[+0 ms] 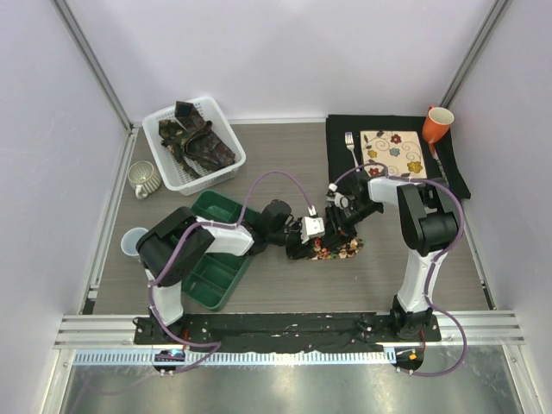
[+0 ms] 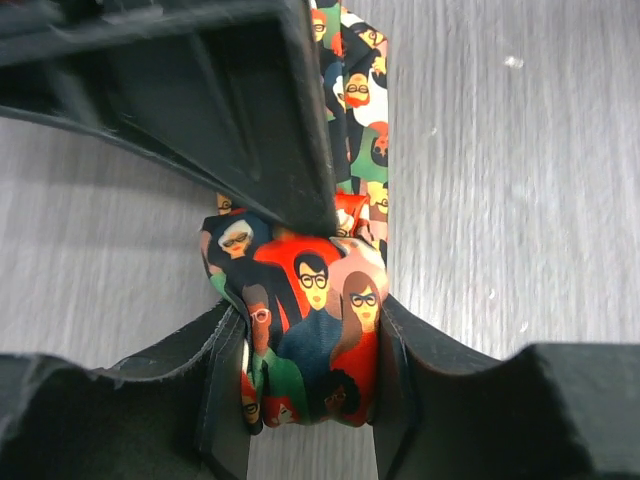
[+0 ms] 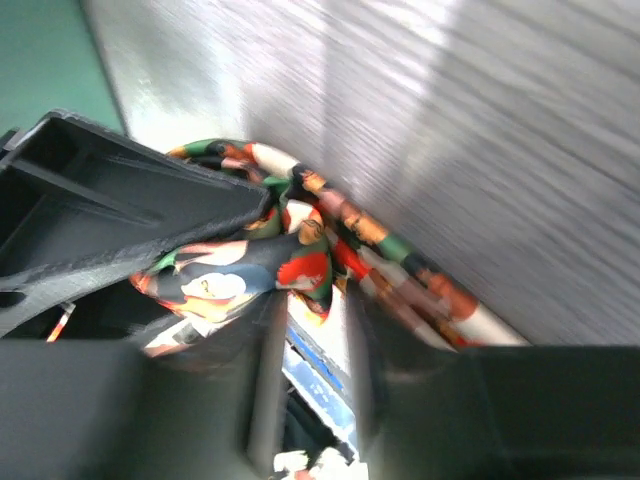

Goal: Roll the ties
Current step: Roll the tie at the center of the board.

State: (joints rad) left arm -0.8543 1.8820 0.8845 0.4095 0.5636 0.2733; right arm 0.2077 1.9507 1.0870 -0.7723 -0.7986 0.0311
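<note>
1. The left end effector (image 2: pixel 308 318) fills the near edge of its own wrist view; its two dark fingers (image 2: pixel 200 400) press on either side of a rolled tie (image 2: pixel 300 360) (printed with faces in glasses, in red-orange, green and black), so it is closed on the roll.
2. The roll rests on the grey wood-grain counter (image 2: pixel 520 200); the unrolled length of the tie lies flat, running to the far edge of that view, partly hidden by a finger of the other arm.
3. The right end effector (image 3: pixel 312 320) has its jaws a little apart, with a narrow slot between them; a fold of the tie sits just at their tips, and I cannot tell whether they touch it.
4. From above, both end effectors meet over the tie at mid-counter, just right of a green tray (image 1: pixel 207 285) and near of a black mat (image 1: pixel 341 129).
5. On the mat lies a floral plate (image 1: pixel 392 153); a fork (image 1: pixel 350 145) lies just to its left; an orange mug (image 1: pixel 437 125) stands at the far right corner.
6. At the far left a white basket (image 1: pixel 211 175) holds dark ties (image 1: pixel 197 138); a grey mug (image 1: pixel 144 178) stands just left of it; a pale cup (image 1: pixel 134 241) stands nearer, beside the left arm.
</note>
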